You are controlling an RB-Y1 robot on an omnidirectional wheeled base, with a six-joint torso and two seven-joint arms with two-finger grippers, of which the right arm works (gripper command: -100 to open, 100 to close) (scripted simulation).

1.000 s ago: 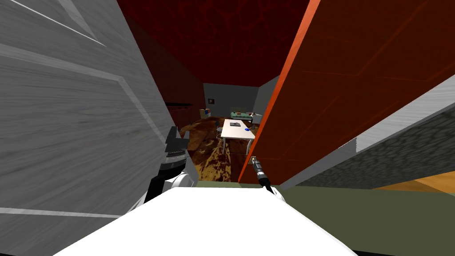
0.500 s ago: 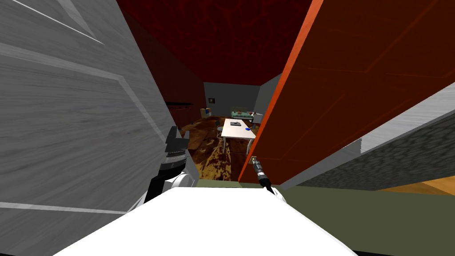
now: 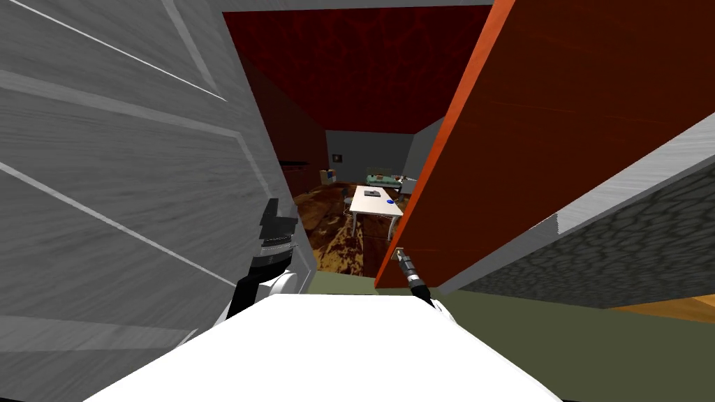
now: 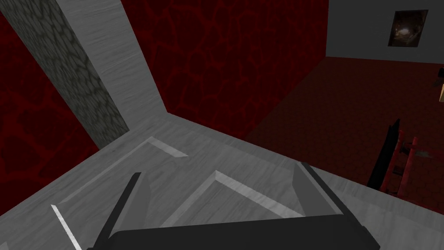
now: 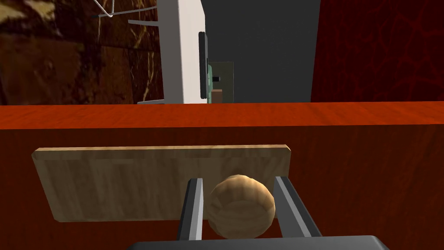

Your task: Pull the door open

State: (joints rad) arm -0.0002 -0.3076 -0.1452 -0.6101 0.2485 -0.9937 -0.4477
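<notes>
At the free edge of the red-orange door (image 3: 544, 139), clamps the right gripper (image 5: 238, 180) on a round tan knob (image 5: 240, 208). Places one thin finger at each side of the ball, pressing it as it seems, though hard to confirm for one side. Finds the knob sitting on a tan wooden plate (image 5: 130, 182), near one end of that plate, and the plate lying flat on the door face just beside the bright orange edge. From the head camera, shows the door standing partly open on the right side, with the right gripper low on its free edge, close above the olive floor (image 3: 558, 335). On the left side, carries the left gripper (image 4: 220, 169) spread wide, both fingers (image 4: 134, 204) well apart, close over a grey panelled surface (image 3: 105, 174); cannot tell whether touching it or only near. Between the grey surface and the door edge, looks through the opening into a room with dark red walls (image 3: 363, 70), a brown marbled floor (image 3: 335, 244) and a white table (image 3: 376, 202) far behind, well apart from both grippers. Beyond the door edge in the right wrist camera, catches the same white table against a grey wall (image 5: 260, 43).
</notes>
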